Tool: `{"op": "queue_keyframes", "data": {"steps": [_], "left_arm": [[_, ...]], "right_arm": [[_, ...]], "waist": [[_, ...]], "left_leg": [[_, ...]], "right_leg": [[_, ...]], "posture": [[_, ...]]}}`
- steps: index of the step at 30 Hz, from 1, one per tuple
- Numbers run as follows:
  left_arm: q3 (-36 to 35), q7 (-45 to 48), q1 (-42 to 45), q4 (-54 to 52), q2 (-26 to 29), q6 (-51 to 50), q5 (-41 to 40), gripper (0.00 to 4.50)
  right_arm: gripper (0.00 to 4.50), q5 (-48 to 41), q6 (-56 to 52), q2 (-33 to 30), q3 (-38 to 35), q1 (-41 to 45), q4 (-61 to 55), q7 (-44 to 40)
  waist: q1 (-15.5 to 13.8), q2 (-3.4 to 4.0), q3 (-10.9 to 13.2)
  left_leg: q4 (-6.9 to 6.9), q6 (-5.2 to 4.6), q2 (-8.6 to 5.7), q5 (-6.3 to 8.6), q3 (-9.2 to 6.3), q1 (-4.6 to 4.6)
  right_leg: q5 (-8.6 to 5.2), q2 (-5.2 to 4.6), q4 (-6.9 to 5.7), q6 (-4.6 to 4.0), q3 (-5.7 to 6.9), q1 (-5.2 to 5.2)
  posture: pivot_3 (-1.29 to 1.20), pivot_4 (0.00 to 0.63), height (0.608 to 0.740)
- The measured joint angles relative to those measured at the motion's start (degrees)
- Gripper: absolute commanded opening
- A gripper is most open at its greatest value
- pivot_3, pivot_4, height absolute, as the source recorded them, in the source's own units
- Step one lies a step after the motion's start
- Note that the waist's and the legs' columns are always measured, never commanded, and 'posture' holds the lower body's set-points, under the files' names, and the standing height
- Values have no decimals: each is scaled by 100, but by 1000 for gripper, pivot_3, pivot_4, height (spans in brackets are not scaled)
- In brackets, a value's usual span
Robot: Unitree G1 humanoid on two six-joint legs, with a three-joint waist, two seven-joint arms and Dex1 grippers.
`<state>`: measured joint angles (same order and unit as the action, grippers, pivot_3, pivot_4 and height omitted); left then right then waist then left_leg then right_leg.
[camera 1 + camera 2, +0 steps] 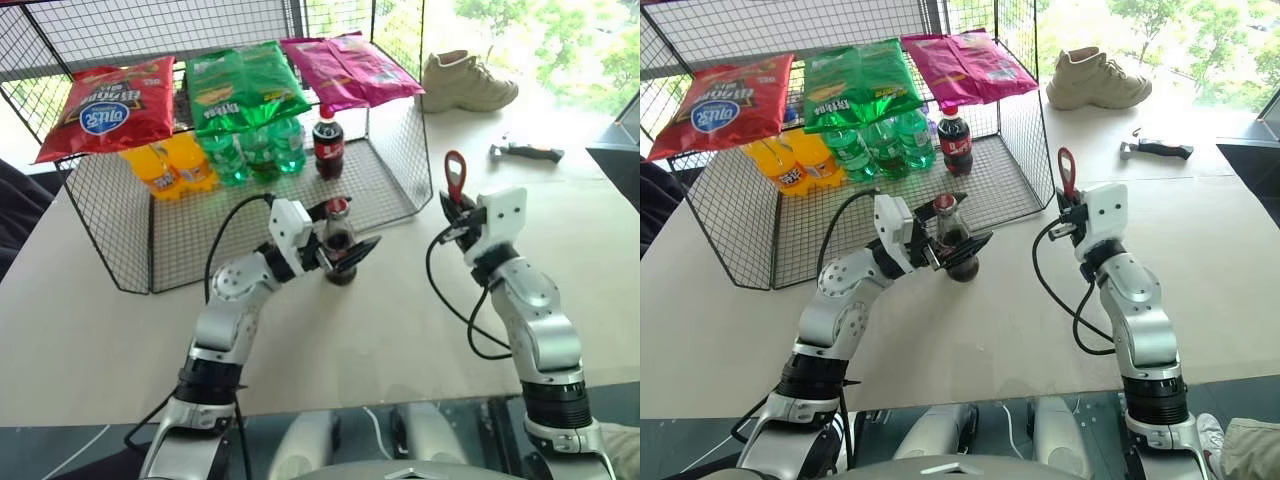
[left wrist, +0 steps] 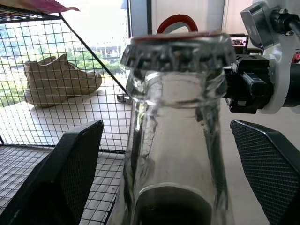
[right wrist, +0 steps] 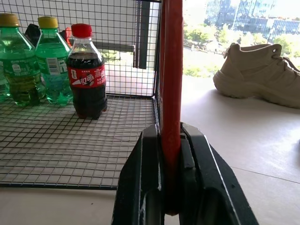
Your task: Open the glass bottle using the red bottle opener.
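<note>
Table (image 1: 90,330): pale surface across the whole middle of the head views.
Wire rack (image 1: 395,170): upper left of the frame, standing on the table — mesh floor and walls, open toward the camera.
Snack bags: red (image 1: 108,108), green (image 1: 245,85) and pink (image 1: 350,68), laid in a row across the rack's top.
Shoe (image 1: 465,82): beige, upper right of the frame, on the table beyond the rack.
Drinks in rack: orange bottles (image 1: 165,165) and green bottles (image 1: 255,150) at the back, with a plastic cola bottle (image 1: 328,140) to their right, red screw cap on.
Glass bottle (image 1: 340,240): centre of the frame, upright on the table just in front of the rack's open side; dark liquid low in the body, crown cap on the neck.
Left gripper (image 1: 345,250): spread wide, one black finger on either side of the glass bottle; fingers (image 2: 70,168) seen apart from the glass in the wrist view.
Right gripper (image 1: 455,215): right of centre, closed tight on the red bottle opener.
Red bottle opener (image 1: 456,175): upright, ring head on top, handle pinched between the fingers — near the bottle, apart from it.
Small tool (image 1: 525,151): dark handle, far right of the frame, lying on the table.
</note>
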<state>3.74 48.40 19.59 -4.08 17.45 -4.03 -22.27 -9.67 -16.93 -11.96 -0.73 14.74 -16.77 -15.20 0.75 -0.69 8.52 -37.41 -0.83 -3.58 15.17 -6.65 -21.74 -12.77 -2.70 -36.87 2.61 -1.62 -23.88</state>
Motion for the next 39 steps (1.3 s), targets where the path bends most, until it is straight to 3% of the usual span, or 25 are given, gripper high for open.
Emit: {"op": "queue_keyframes", "data": {"steps": [4,7,10,21,28,31,39], "left_arm": [[2,8,-33,0,-1,-73,-42,4473],[2,16,-33,0,-1,-80,-42,3170],[-2,32,-33,5,15,-75,-39,2216],[-1,26,-74,6,29,-21,-27,2229],[19,-1,-81,26,3,47,17,2229],[18,-29,-83,45,-25,66,30,2229],[17,-94,-82,86,-86,93,32,2229]], "right_arm": [[0,10,7,2,3,0,9,-6],[0,13,22,3,3,2,38,-6],[0,15,49,7,3,8,76,-6],[0,36,91,7,157,69,90,-108],[0,430,297,-511,976,207,-222,-777],[0,1021,601,-891,1397,397,-222,-968],[0,2266,1918,-993,2080,844,543,-861]], "waist": [[-1,0,0],[0,0,0],[0,0,0],[1,1,-1],[1,1,-2],[-1,1,-2],[-9,-3,-4]], "left_leg": [[0,0,0,0,-1,0],[0,0,0,0,0,0],[0,0,0,0,0,0],[0,0,0,0,1,2],[0,0,0,0,1,6],[-1,0,-2,0,1,8],[-2,1,-4,-1,1,10]], "right_leg": [[0,0,0,0,1,0],[0,0,0,0,0,0],[0,0,0,0,0,0],[0,0,0,0,0,1],[0,0,1,0,1,6],[0,0,3,1,3,10],[0,-2,3,1,3,12]], "posture": [[0,150,740],[0,150,740],[0,150,740],[0,150,740],[0,150,740],[0,150,740],[0,150,740]]}}
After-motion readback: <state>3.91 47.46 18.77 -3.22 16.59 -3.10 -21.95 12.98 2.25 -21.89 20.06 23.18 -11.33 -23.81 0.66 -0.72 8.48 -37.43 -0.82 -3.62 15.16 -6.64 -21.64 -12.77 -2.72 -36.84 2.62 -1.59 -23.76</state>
